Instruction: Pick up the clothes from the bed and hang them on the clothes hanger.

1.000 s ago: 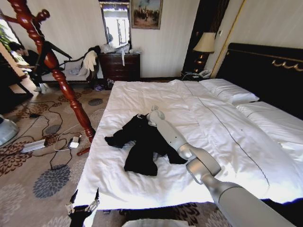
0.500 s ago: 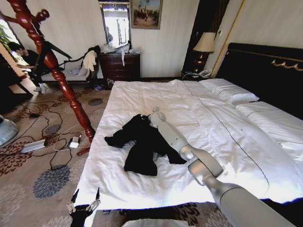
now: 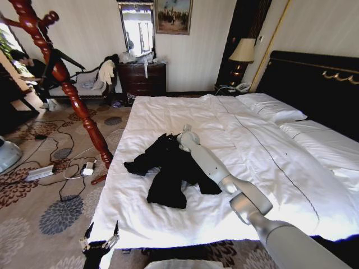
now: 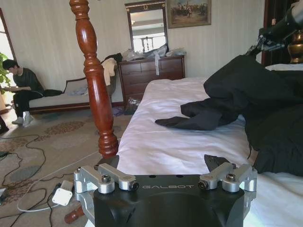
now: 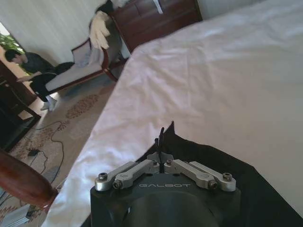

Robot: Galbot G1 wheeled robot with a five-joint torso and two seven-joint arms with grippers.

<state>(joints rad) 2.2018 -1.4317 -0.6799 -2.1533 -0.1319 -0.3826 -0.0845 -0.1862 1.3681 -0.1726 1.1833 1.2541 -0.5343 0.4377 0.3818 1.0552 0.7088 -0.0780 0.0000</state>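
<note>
On the white bed (image 3: pixel 269 151), the right claw (image 5: pixel 161 163) is pinched onto the black clothes (image 3: pixel 171 168).

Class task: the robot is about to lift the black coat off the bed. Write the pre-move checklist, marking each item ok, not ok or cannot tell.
1. Right gripper at the coat's collar end: ok.
2. Right fingers closed together on the thin hook: ok, though firmness of grip cannot tell.
3. Coat lies free on the bed, nothing on top: ok.
4. Left gripper open, low at the bed's foot, clear of the coat: ok.
5. Coat stand upright beside the bed: ok.
6. A free peg on the stand: cannot tell.
</note>
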